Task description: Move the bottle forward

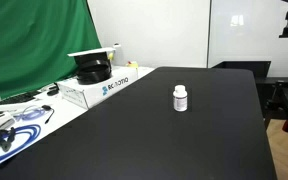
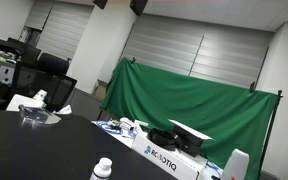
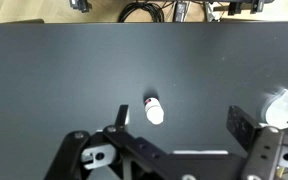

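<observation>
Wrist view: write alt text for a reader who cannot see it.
A small white bottle sits on a black table, seen from above, between the spread fingers of the open gripper, which does not touch it. Dark cables lie beyond the table's far edge at the top.

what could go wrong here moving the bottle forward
The bottle is small and stands upright on the black table, so a nudge may tip it and let it roll. In the wrist view it sits off-centre to the open hand, nearer one finger, which may knock it first.
</observation>
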